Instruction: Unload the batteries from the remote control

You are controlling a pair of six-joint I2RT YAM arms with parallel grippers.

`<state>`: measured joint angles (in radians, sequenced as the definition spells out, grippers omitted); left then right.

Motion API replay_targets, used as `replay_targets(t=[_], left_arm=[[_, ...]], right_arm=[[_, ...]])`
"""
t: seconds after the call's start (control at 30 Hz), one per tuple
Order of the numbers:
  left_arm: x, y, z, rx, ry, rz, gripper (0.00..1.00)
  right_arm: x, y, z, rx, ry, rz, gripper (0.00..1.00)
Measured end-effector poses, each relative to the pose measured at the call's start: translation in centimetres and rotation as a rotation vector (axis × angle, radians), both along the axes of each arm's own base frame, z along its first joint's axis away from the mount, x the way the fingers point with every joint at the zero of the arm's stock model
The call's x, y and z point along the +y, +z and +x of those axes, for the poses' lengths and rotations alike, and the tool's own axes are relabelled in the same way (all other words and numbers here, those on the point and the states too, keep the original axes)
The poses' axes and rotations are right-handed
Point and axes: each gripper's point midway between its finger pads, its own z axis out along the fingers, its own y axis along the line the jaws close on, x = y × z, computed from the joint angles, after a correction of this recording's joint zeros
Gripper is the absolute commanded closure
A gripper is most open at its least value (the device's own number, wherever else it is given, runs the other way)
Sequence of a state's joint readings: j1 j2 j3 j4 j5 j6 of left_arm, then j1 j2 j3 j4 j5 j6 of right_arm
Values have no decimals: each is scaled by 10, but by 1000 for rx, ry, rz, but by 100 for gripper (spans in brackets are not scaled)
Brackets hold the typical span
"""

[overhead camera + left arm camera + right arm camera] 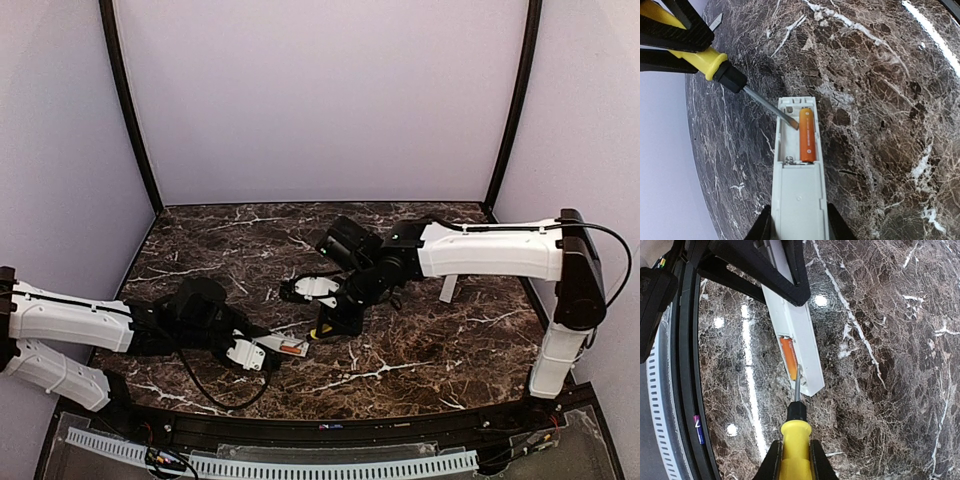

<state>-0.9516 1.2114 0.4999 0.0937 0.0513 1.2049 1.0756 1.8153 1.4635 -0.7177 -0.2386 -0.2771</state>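
Observation:
The white remote control (pixel 799 200) is held recess up above the marble, and my left gripper (pixel 799 231) is shut on its near end. One orange-red battery (pixel 807 135) sits in the right bay. The left bay beside it is empty, with its spring showing. My right gripper (pixel 795 462) is shut on the yellow-handled screwdriver (pixel 795 440), whose blade tip (pixel 791 121) rests at the battery's far end inside the recess. In the top view the remote (pixel 288 347) is front centre, between the left gripper (pixel 258 352) and the right gripper (pixel 330 322).
A flat pale cover strip (pixel 447 288) lies on the table (pixel 420 350) to the right, under the right arm. A small purple-and-yellow cylinder (pixel 698 429) lies on the black front rail. Curtain walls close in the back and sides.

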Motion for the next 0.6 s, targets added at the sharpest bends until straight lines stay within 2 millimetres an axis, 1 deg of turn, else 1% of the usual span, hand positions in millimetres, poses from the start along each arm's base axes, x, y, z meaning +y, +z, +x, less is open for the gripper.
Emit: replay_targets(t=[0.13, 0.27, 0.6], left_arm=[[3, -7, 0, 9, 5, 28, 100], [5, -13, -1, 17, 4, 47, 100], [1, -16, 3, 8, 2, 49, 100]], right_arm=[[1, -11, 0, 3, -18, 15, 100], [-3, -19, 1, -8, -46, 10, 100], [-7, -23, -1, -11, -88, 40, 100]])
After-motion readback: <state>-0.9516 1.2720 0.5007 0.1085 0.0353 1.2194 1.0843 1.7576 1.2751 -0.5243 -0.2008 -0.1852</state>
